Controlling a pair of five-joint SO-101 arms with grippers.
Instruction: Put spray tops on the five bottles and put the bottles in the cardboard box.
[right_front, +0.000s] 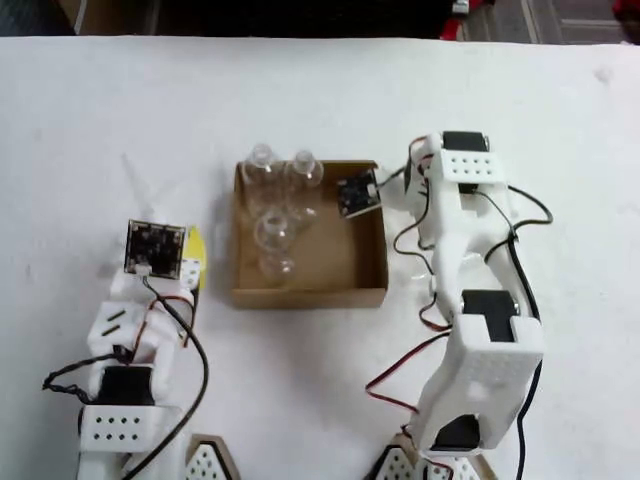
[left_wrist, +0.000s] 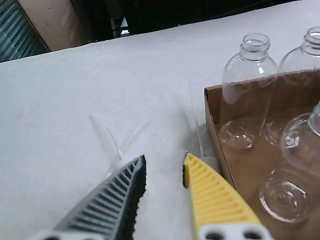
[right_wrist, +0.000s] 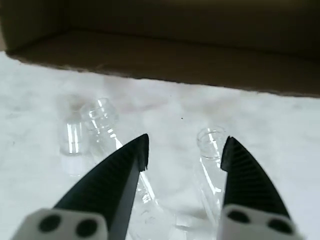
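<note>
Three clear plastic bottles (right_front: 272, 232) stand uncapped in the brown cardboard box (right_front: 340, 272), so capping seems barely begun: the left gripper (left_wrist: 164, 162), jaws apart and empty, hangs near thin clear spray tops (left_wrist: 106, 135) on the white table (left_wrist: 55, 95) and must next pinch one, the right gripper (right_wrist: 185, 142) likewise open.

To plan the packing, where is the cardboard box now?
In the high view the cardboard box lies in the middle of the table, its left wall close beside the left gripper.

White arms (right_front: 480, 375), red and black cables (right_front: 204, 372)
</note>
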